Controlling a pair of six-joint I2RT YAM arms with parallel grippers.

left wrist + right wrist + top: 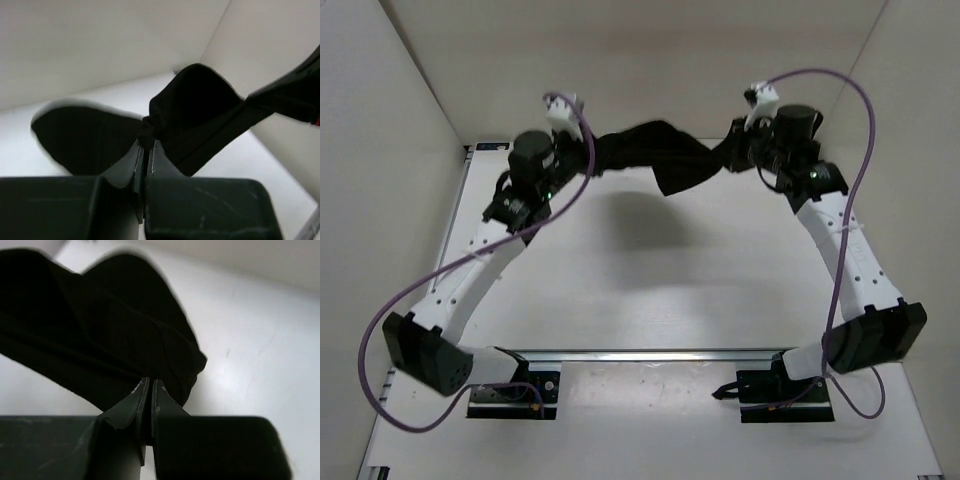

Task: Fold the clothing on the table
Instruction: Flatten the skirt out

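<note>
Both arms rise from their bases at the near edge of the table (650, 290) and reach toward its far end. There the left gripper (146, 144) is pinched tight on one end of the clothing (655, 150), with bunched black fabric between its fingertips. The right gripper (150, 382) is clamped likewise on the opposite end. The garment hangs between them, clear of the surface and sagging in the middle, its shadow on the white top beneath. White walls stand beyond.
</note>
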